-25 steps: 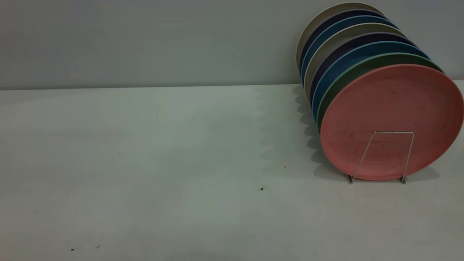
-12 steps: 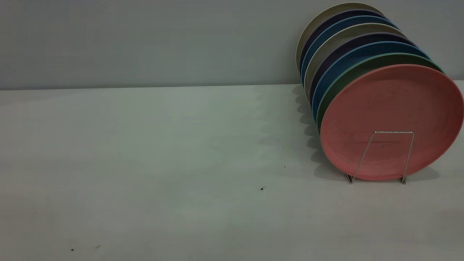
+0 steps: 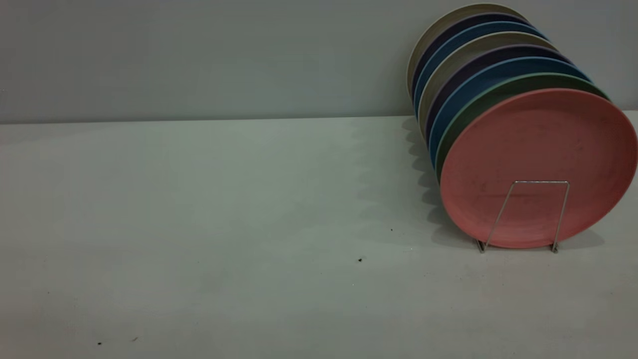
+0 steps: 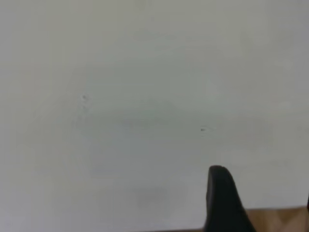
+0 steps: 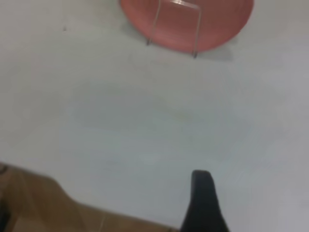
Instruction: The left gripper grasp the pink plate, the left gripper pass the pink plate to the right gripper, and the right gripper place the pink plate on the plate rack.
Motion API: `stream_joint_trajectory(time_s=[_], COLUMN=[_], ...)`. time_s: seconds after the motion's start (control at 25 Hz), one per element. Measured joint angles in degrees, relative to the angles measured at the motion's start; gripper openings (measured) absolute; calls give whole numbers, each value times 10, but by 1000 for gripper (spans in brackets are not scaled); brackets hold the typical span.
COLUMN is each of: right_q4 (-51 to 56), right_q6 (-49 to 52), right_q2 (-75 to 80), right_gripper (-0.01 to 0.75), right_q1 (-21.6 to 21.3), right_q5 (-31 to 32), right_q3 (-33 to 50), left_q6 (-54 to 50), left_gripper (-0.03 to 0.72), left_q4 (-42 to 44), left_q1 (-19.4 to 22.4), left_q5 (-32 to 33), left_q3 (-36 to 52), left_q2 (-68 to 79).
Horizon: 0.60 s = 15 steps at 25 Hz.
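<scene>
Neither arm shows from outside; each wrist view catches one black finger: left [image 4: 221, 200], right [image 5: 203, 203].

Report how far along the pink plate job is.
Looks done: the pink plate stands upright at the front of the plate rack, ahead of the other plates. In hand: nothing; neither pincer shows in the exterior view, and only a fingertip shows in each wrist view. Left: seemingly nothing.

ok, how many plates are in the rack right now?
8, standing on edge in one row at the table's right. The pink plate is frontmost behind the rack loop; seven others (green, blue, purple, beige) overlap behind it. More may be hidden at the back.
</scene>
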Motion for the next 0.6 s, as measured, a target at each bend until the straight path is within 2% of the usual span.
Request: stream_joint_trajectory(time_s=[0.32, 0.6], right_q4=[-6, -7], right_q6=[8, 11], right_q2=[-12, -12], right_gripper=[567, 567], right_q1=[0, 0], right_q5=[0, 0], right_q3=[1, 2], left_q6=[0, -1], left_gripper=[446, 446], left_q4=[25, 33], left_q1=[0, 0], left_q5=[-20, -20], left_q3=[117, 126], left_q2=[-21, -24])
